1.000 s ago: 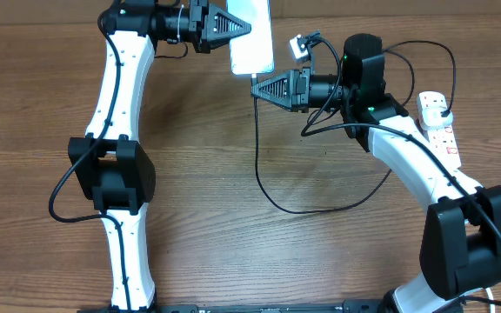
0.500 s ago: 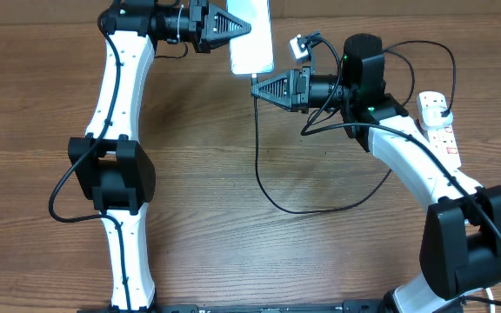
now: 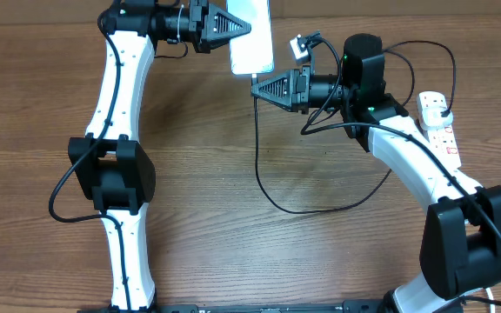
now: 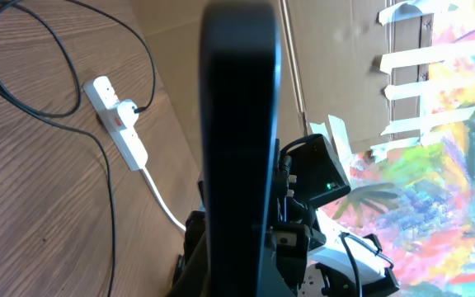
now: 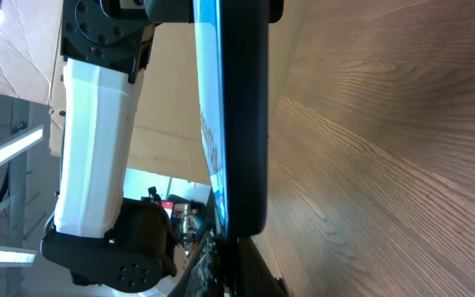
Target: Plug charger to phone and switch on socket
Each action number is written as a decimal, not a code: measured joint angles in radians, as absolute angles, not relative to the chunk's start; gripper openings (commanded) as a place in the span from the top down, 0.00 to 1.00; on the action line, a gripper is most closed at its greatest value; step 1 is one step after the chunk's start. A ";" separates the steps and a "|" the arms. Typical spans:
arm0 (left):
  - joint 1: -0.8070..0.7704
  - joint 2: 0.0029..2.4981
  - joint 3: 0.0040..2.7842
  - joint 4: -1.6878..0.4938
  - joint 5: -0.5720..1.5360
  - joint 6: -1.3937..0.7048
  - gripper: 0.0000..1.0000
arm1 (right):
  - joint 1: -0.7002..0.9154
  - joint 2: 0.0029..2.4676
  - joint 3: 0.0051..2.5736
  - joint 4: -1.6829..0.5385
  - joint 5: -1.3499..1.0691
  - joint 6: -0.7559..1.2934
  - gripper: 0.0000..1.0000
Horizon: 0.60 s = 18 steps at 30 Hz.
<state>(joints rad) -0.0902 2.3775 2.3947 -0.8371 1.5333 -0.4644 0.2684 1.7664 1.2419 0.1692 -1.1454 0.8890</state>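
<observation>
— Anything shifted in the last second?
— Nothing; both claws sit exactly as they did. The left claw (image 3: 245, 28) is clamped on the phone (image 3: 256, 50), and the right claw (image 3: 256, 86) is pinched shut on the charger (image 3: 257, 156) near its tip
— How to seat it well?
— Square the tip to the phone's lower end, then push straight along the phone's length while the left claw braces. That end lies just beyond the right claw's fingertips; the socket (image 3: 437, 122) lies well behind that claw

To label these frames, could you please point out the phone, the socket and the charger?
phone (image 3: 257, 48), overhead view, on its screen.
socket (image 3: 441, 130), overhead view, on its white body.
charger (image 3: 257, 139), overhead view, on the cable's straight run.
</observation>
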 measured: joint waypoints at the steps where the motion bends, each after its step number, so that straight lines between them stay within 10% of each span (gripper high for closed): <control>1: -0.090 2.378 2.395 -0.837 1.533 -0.464 0.96 | 0.268 1.766 1.242 0.170 -1.145 0.890 0.96; 18: -0.099 2.378 2.395 -0.836 1.533 -0.465 0.96 | 0.268 1.766 1.242 0.170 -1.148 0.909 0.96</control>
